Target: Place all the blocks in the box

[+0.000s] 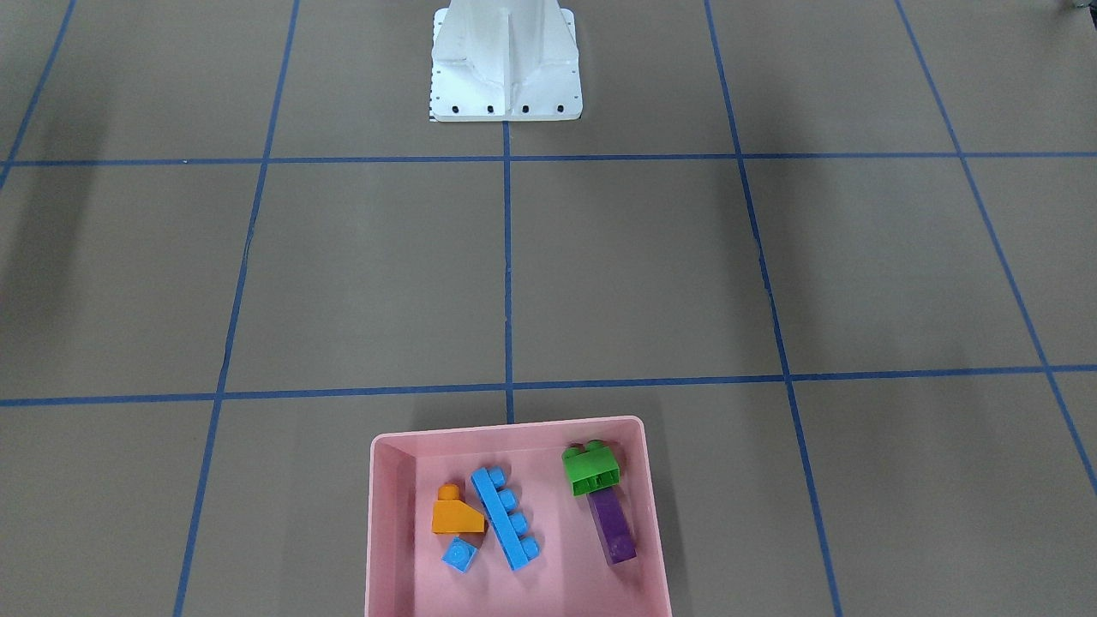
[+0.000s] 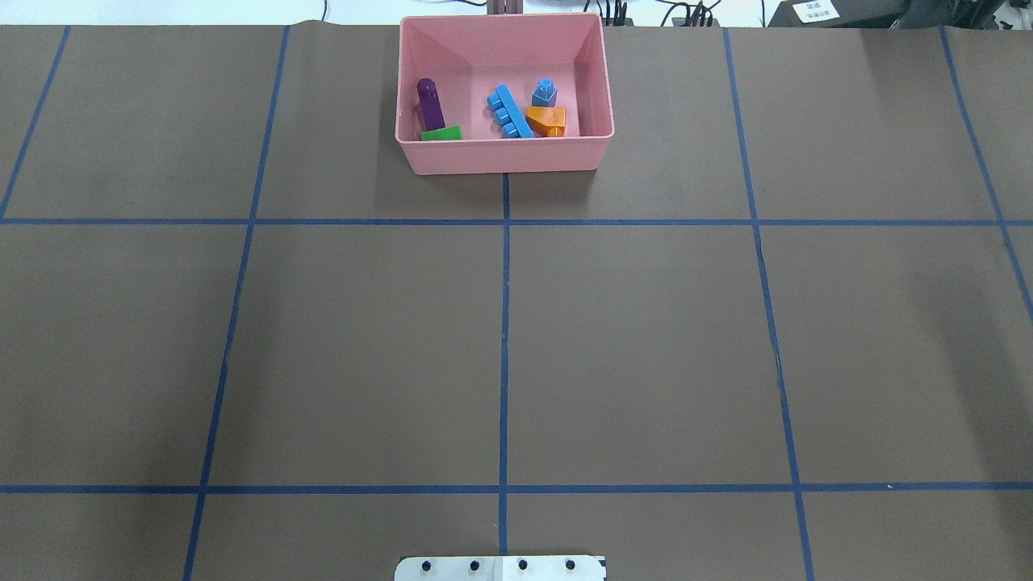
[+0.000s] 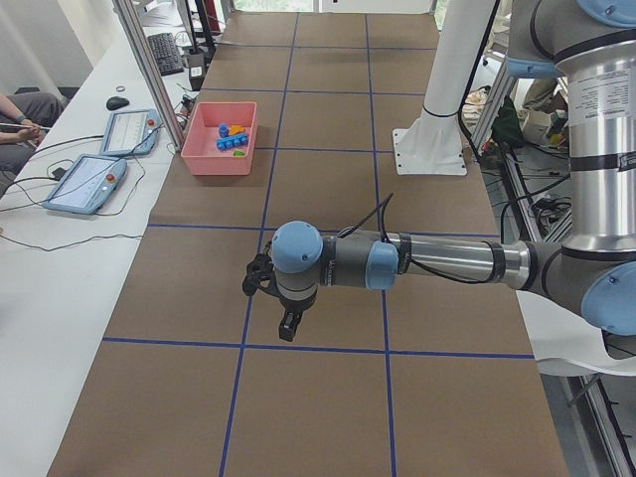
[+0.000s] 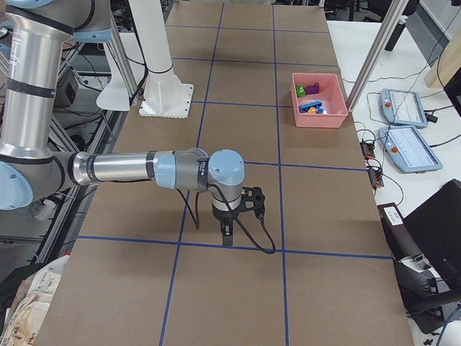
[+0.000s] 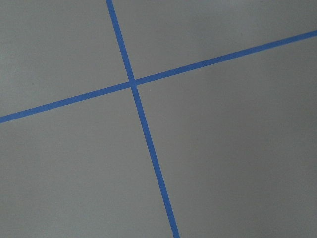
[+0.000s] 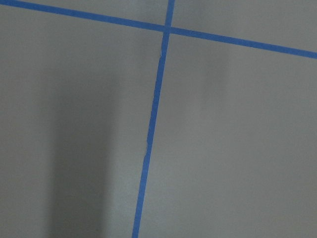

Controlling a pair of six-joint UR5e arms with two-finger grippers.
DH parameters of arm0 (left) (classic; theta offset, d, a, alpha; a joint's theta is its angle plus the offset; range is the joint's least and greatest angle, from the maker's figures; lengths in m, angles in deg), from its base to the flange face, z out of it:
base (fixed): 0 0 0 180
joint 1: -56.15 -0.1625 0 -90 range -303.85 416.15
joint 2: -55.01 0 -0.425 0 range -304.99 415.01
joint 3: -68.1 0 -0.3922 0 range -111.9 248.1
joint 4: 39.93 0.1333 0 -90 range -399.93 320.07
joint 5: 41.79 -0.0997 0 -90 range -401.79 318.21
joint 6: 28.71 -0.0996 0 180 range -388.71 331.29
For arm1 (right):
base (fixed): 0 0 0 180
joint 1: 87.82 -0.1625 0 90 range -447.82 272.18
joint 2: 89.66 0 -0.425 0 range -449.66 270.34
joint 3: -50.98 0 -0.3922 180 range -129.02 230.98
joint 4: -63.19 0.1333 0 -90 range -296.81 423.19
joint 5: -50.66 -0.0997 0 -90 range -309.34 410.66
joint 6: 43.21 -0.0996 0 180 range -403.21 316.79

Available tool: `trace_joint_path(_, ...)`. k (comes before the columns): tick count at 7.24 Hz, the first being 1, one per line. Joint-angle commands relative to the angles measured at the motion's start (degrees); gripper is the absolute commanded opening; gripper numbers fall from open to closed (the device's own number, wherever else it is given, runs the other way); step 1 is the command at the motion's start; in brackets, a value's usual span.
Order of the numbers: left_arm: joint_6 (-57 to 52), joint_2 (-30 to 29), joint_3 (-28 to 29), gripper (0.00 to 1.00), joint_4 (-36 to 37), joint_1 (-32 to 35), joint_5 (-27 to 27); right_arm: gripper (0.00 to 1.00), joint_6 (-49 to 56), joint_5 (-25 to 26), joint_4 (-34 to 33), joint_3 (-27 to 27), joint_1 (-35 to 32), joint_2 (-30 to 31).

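Resting in your smooth pink box [image 1: 387,531]: five studded plastic blocks [image 1: 506,518].
Left gripper [image 3: 287,326], right gripper [image 4: 227,235]: you cannot tell whether they are apart or together.

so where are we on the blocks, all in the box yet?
Done: all five blocks lie in the pink box: orange sloped, small blue, long blue, green, purple. In hand: nothing seen; left tool and right tool hang over bare table far from the box, and neither wrist view shows a block. Left: no block visible outside the box.
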Motion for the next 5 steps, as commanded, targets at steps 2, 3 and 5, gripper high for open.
trace_joint_path(2,-0.01,0.18,-0.12,1.0,-0.03,0.0,0.08,1.0,-0.52,-2.17,-0.01,-0.03,0.16,0.0)
trace_joint_path(3,-0.01,0.18,-0.12,1.0,-0.03,0.0,0.08,1.0,-1.92,-2.96,-0.01,-0.12,0.16,-0.17)
trace_joint_path(5,-0.01,0.18,-0.21,1.0,-0.03,0.0,0.34,1.0,-2.72,-5.59,-0.01,-0.12,0.6,-0.18)
